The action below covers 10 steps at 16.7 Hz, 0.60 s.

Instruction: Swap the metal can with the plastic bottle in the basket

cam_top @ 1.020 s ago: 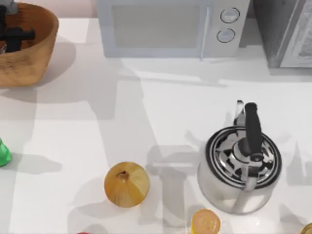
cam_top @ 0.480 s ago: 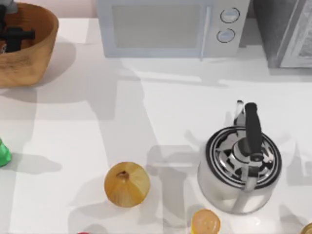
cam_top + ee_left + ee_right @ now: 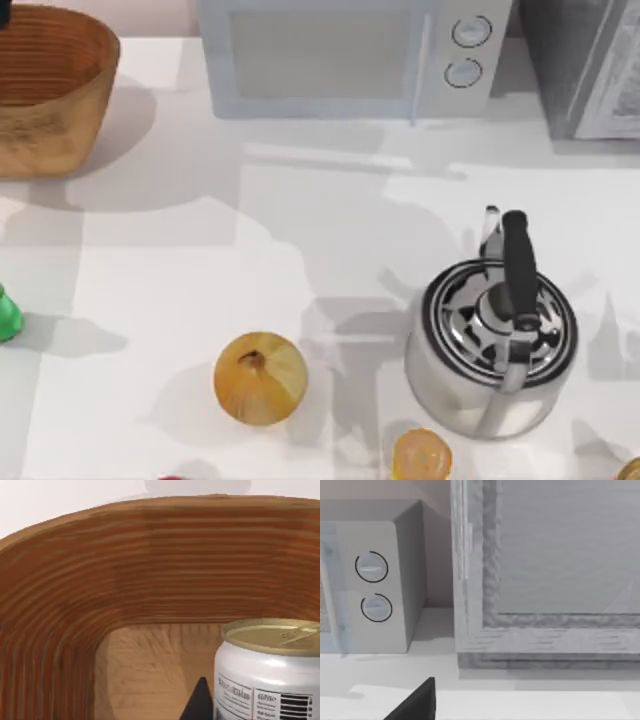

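The basket (image 3: 60, 110) stands at the table's far left corner, its ribbed brown inside wall (image 3: 150, 560) close up in the left wrist view. The metal can (image 3: 270, 670), with a dull gold top and a pale label with a barcode, stands inside the basket. A dark tip of my left gripper (image 3: 200, 702) sits right beside the can's side. The green plastic bottle (image 3: 6, 315) stands on the table at the left edge, outside the basket. A dark part of my right gripper (image 3: 415, 702) shows at the bottom of the right wrist view.
A microwave (image 3: 350, 60) and a grey cabinet (image 3: 590, 70) line the back. A steel kettle (image 3: 495, 335) stands right of centre, an onion (image 3: 260, 378) at front centre and a yellow-orange container (image 3: 421, 456) at the front edge.
The dark left gripper that hung over the basket's left part in the top view has moved mostly out of that picture. The shadows on the table shifted. Nothing on the table moved.
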Each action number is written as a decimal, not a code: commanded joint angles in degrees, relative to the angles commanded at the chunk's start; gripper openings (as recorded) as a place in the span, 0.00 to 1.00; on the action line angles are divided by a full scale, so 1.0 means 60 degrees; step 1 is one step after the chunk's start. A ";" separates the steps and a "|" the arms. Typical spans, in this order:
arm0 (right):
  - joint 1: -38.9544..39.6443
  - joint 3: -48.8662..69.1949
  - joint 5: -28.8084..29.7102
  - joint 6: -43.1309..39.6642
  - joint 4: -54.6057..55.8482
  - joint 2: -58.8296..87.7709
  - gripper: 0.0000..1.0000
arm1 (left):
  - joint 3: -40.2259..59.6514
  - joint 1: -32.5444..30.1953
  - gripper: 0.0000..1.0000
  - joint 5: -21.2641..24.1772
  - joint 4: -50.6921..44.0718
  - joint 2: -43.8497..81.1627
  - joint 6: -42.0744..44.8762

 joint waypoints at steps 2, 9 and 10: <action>0.0000 0.0000 0.0000 0.0000 0.0000 0.0000 1.00 | -0.1670 -0.0103 0.00 -0.0045 0.0772 -0.1892 -0.0071; 0.0000 0.0000 0.0000 0.0000 0.0000 0.0000 1.00 | -0.9516 -0.0441 0.00 -0.0265 0.3582 -0.9875 -0.0493; 0.0000 0.0000 0.0000 0.0000 0.0000 0.0000 1.00 | -1.0703 -0.0484 0.00 -0.0303 0.4018 -1.1079 -0.0564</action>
